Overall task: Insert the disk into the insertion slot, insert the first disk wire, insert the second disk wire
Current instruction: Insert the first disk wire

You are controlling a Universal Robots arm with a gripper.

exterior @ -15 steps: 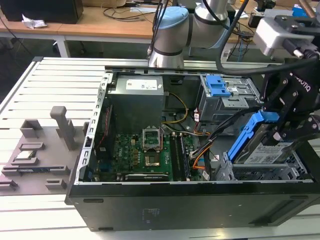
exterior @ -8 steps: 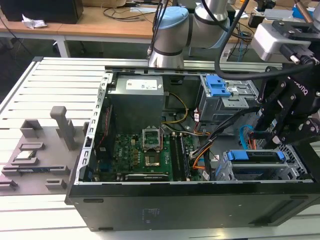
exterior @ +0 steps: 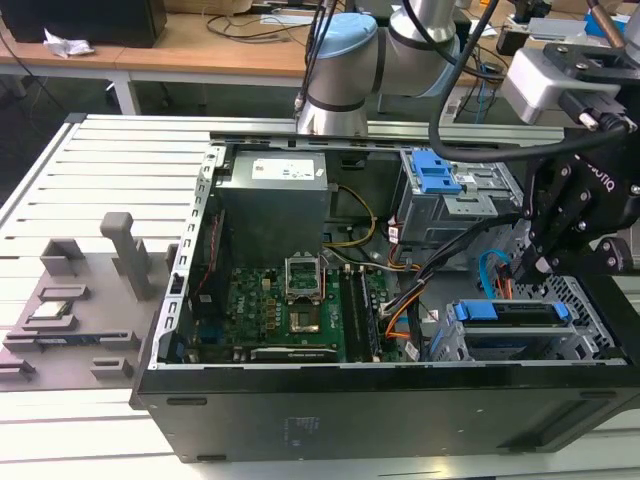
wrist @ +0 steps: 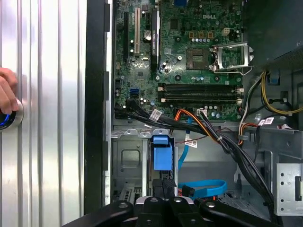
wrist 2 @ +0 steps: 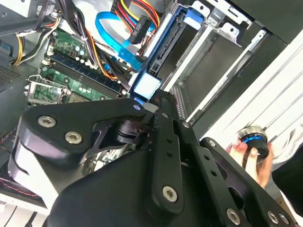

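Two fingers of your gripper [wrist: 164,187] sit drawn together, pinching nothing, clear above the disk [wrist: 162,158], which sits in the insertion slot [exterior: 585,300]. Expect it dense, rigid, shock-sensitive; press or grip its carrier frame only.

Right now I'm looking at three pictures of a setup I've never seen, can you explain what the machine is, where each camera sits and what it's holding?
This is one robot arm working inside an open computer case lying on a slatted metal table. The exterior view looks on from off the arm; both wrist views ride on the arm, looking past its black gripper. Its fingers look closed together, tips clear above the disk in its blue carrier, which sits in the perforated metal slot. It seems to neither press nor hold it. A light-blue cable and red, orange and yellow wires curve nearby. A person's hand rests on a round knob on the table.
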